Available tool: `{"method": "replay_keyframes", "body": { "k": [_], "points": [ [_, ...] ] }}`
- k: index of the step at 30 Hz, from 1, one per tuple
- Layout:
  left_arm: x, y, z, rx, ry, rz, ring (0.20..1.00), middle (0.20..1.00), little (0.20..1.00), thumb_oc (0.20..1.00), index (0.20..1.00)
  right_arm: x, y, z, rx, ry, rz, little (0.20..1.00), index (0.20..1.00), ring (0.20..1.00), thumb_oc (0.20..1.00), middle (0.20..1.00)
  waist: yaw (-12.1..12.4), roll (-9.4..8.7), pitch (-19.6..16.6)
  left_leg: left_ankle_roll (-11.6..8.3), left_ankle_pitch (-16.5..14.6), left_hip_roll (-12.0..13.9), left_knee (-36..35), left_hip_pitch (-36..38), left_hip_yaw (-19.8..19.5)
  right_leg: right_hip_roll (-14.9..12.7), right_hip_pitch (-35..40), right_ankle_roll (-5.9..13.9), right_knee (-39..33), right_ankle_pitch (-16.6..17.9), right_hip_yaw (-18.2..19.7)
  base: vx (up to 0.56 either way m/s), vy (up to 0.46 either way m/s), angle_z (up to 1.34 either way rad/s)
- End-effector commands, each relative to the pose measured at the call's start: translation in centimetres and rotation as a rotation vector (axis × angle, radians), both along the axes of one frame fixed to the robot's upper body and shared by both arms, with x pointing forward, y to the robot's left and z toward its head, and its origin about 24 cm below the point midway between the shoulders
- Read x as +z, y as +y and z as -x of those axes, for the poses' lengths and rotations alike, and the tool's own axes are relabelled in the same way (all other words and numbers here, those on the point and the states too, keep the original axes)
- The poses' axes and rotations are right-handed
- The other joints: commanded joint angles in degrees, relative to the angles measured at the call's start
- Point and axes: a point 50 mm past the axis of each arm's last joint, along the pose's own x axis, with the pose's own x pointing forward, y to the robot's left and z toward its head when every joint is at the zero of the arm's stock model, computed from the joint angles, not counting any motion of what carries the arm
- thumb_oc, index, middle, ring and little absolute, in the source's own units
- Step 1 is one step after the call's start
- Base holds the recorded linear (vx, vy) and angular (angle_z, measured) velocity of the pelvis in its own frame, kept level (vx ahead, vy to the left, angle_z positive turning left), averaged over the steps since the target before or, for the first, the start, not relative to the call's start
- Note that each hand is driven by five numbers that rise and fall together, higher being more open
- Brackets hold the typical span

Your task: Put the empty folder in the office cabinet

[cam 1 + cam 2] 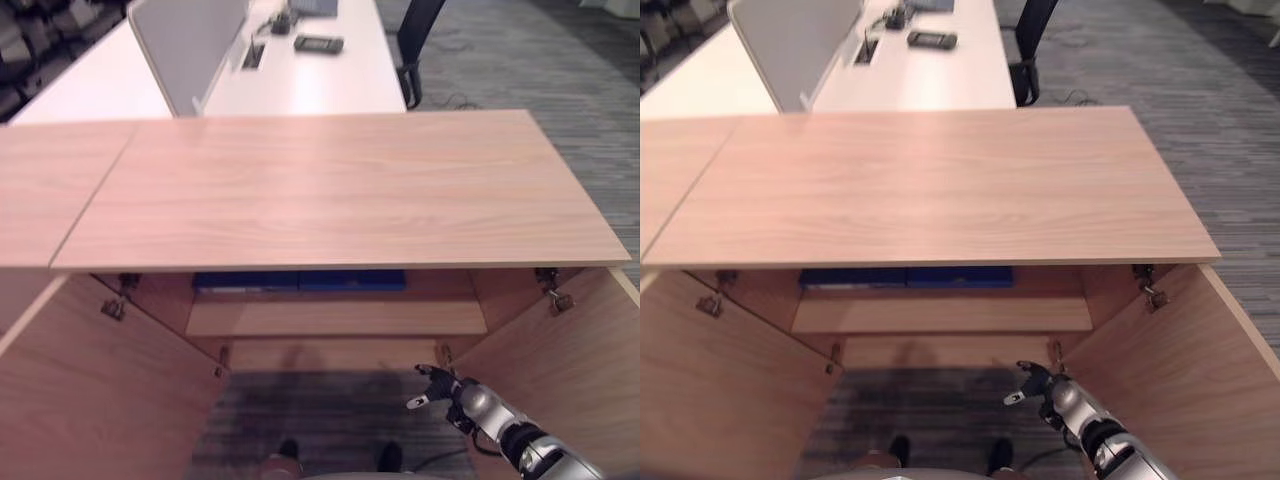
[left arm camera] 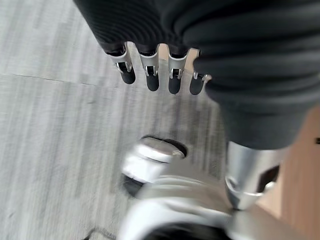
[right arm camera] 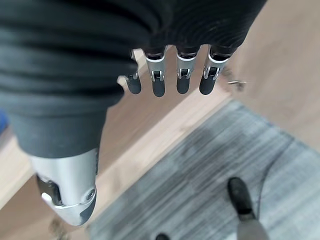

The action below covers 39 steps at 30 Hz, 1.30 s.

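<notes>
Cabinet (image 1: 330, 190) doors stand wide open for access. Blue folder (image 1: 300, 281) lies flat on the upper shelf (image 1: 335, 318) — looks stowed. Right hand (image 1: 450, 388) low by the opening, fingers relaxed, empty. Left hand (image 2: 160, 75) over carpet, fingers straight, empty.

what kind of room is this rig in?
Most likely an open-plan office: a low wooden cabinet with both doors open and blue folders on its shelf, white desks with a divider screen behind it, and grey striped carpet.
</notes>
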Motion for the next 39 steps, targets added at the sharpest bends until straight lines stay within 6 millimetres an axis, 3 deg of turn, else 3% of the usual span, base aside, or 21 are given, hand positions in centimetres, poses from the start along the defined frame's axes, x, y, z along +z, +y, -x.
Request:
{"method": "replay_keyframes", "body": {
  "k": [1, 6, 7, 9, 10, 11, 15, 20, 24, 28, 31, 32, 34, 36, 37, 39],
  "points": [
    [0.5, 1.6, -1.0, -0.104, 0.005, -0.064, 1.000, 1.000, 1.000, 1.000, 1.000, -0.8, 1.5, 0.0, -0.144, -0.010, -0.076, 1.000, 1.000, 1.000, 1.000, 1.000, 0.8, -3.68, 0.3, 2.17, -2.8, -4.0, -0.5, -0.1, -1.2, -3.1, -3.5, 5.41, 0.2, 3.1, 3.9, -0.06, 0.212, -0.27],
    [0.5, 1.3, -2.4, -0.179, -0.003, -0.077, 1.000, 1.000, 1.000, 1.000, 1.000, -2.2, 0.3, 3.0, -0.401, 0.044, -0.093, 1.000, 1.000, 1.000, 1.000, 1.000, -1.1, -3.36, 1.2, 3.99, -2.4, -7.0, -2.0, 0.4, 1.1, -5.3, -6.6, 6.81, 0.7, 6.6, 5.9, -0.09, 0.205, -0.28],
    [1.5, 1.0, -7.3, -0.194, -0.081, -0.101, 1.000, 1.000, 1.000, 1.000, 1.000, -2.4, 0.9, 3.2, -0.378, 0.067, -0.093, 1.000, 1.000, 1.000, 1.000, 1.000, -2.6, -3.28, 0.7, 4.13, -2.7, -6.9, -2.4, 1.0, 2.5, -5.1, -7.5, 7.10, 0.6, 7.1, 6.9, -0.05, 0.181, -0.38],
    [1.7, -0.2, -9.1, -0.165, -0.129, -0.076, 1.000, 1.000, 1.000, 1.000, 1.000, -3.1, 2.0, 4.3, -0.384, 0.101, -0.106, 1.000, 1.000, 1.000, 1.000, 1.000, -4.8, -4.21, 0.4, 4.28, -3.0, -7.5, -2.5, 1.5, 5.0, -5.0, -9.3, 7.70, 0.1, 8.3, 8.5, -0.05, 0.148, -0.80],
    [1.5, -1.3, -9.2, -0.145, -0.141, -0.042, 1.000, 1.000, 1.000, 1.000, 1.000, -3.6, 1.3, 6.0, -0.429, 0.145, -0.084, 1.000, 1.000, 1.000, 1.000, 1.000, -6.3, -4.77, 0.6, 4.62, -3.2, -8.0, -2.5, 1.7, 7.2, -4.8, -11.3, 8.25, -0.3, 9.4, 9.4, -0.11, 0.122, -0.99],
    [1.5, -1.4, -9.3, -0.139, -0.143, -0.037, 1.000, 1.000, 1.000, 1.000, 1.000, -3.7, 0.9, 6.5, -0.452, 0.160, -0.073, 1.000, 1.000, 1.000, 1.000, 1.000, -7.2, -4.99, 1.1, 4.78, -3.2, -8.1, -2.5, 1.7, 8.2, -4.9, -12.5, 8.69, -0.2, 10.3, 9.4, -0.13, 0.121, -1.20],
    [1.5, 0.0, -8.3, -0.093, -0.096, -0.057, 1.000, 1.000, 1.000, 1.000, 1.000, -4.1, 0.3, 8.3, -0.497, 0.201, -0.069, 1.000, 1.000, 1.000, 1.000, 1.000, -8.3, -4.43, 2.3, 5.42, -2.5, -7.4, -2.4, 2.0, 11.7, -5.1, -12.8, 9.08, 0.7, 8.6, 7.3, -0.09, 0.039, -1.04],
    [1.7, 0.8, -8.3, -0.081, -0.084, -0.068, 1.000, 1.000, 1.000, 1.000, 1.000, -4.8, -0.9, 13.0, -0.603, 0.317, -0.046, 1.000, 1.000, 1.000, 1.000, 1.000, -8.9, -4.54, 1.5, 5.77, -2.8, -5.8, -2.5, 2.3, 13.9, -6.8, -8.7, 8.20, 4.6, 6.1, 13.6, -0.06, -0.069, -0.30],
    [1.6, 0.8, -8.2, -0.059, -0.088, -0.056, 1.000, 1.000, 1.000, 1.000, 1.000, -4.8, -1.5, 14.5, -0.686, 0.334, -0.050, 1.000, 1.000, 1.000, 1.000, 1.000, -9.2, -5.18, -0.5, 5.41, -2.8, -5.5, -2.5, 1.9, 16.2, -8.1, -5.9, 9.04, 3.6, 5.8, 14.1, 0.00, -0.079, -0.13],
    [1.3, 1.1, -6.7, -0.040, -0.060, -0.048, 1.000, 1.000, 1.000, 1.000, 1.000, -4.9, -1.8, 15.9, -0.784, 0.338, -0.054, 1.000, 1.000, 1.000, 1.000, 1.000, -10.1, -5.51, -2.8, 4.80, -3.2, -4.0, -2.5, 3.4, 18.8, -5.2, -5.1, 9.03, 0.3, 5.1, 14.9, 0.09, -0.148, -0.62],
    [1.2, 1.2, -6.2, -0.026, -0.047, -0.043, 1.000, 1.000, 1.000, 1.000, 1.000, -4.6, -2.8, 16.2, -0.845, 0.299, -0.041, 1.000, 1.000, 1.000, 1.000, 1.000, -11.3, -5.28, -3.8, 4.11, -3.3, -2.2, -2.5, 4.4, 19.6, -2.9, -4.4, 8.29, -0.3, 3.7, 15.9, 0.11, -0.219, -0.53],
    [1.0, 0.2, -6.3, -0.022, -0.057, -0.029, 1.000, 1.000, 1.000, 1.000, 1.000, -4.0, -3.9, 14.6, -0.869, 0.188, -0.029, 1.000, 1.000, 1.000, 1.000, 1.000, -12.4, -5.09, -4.5, 3.33, -3.0, -0.6, -2.5, 5.0, 20.0, -1.1, -3.7, 7.62, -0.3, 2.3, 16.5, 0.09, -0.221, -0.31],
    [0.9, -0.4, -6.3, -0.015, -0.063, -0.012, 1.000, 1.000, 1.000, 1.000, 1.000, -3.1, -5.2, 12.9, -0.880, 0.078, -0.008, 1.000, 1.000, 1.000, 1.000, 1.000, -13.1, -4.81, -4.8, 2.78, -2.8, 0.4, -2.5, 5.2, 20.2, -0.1, -3.2, 6.99, -0.3, 1.5, 16.5, 0.09, -0.214, -0.28],
    [0.8, -0.7, -6.3, -0.009, -0.066, -0.011, 1.000, 1.000, 1.000, 1.000, 1.000, -1.0, -7.8, 10.3, -0.903, -0.120, 0.037, 1.000, 1.000, 1.000, 1.000, 1.000, -13.7, -4.40, -5.0, 1.97, -2.2, 2.0, -2.5, 5.3, 19.9, 1.2, -2.4, 6.13, -0.3, 0.2, 16.4, 0.05, -0.170, -0.30],
    [0.8, -0.8, -6.3, -0.010, -0.066, -0.011, 1.000, 1.000, 1.000, 1.000, 1.000, -1.0, -7.8, 10.3, -0.903, -0.119, 0.038, 1.000, 1.000, 1.000, 1.000, 1.000, -13.7, -4.35, -5.0, 1.94, -2.2, 2.0, -2.5, 5.3, 19.9, 1.2, -2.4, 6.11, -0.3, 0.2, 16.3, 0.05, -0.133, -0.16],
    [0.7, -1.1, -6.5, -0.004, -0.075, -0.001, 1.000, 1.000, 1.000, 1.000, 1.000, 1.3, -10.3, 8.7, -0.921, -0.271, 0.090, 1.000, 1.000, 1.000, 1.000, 1.000, -14.2, -3.86, -5.1, 1.03, -1.6, 3.6, -2.4, 5.3, 19.5, 2.4, -1.7, 5.32, 0.0, -1.1, 16.0, 0.06, -0.167, 0.12]
  ]
}}
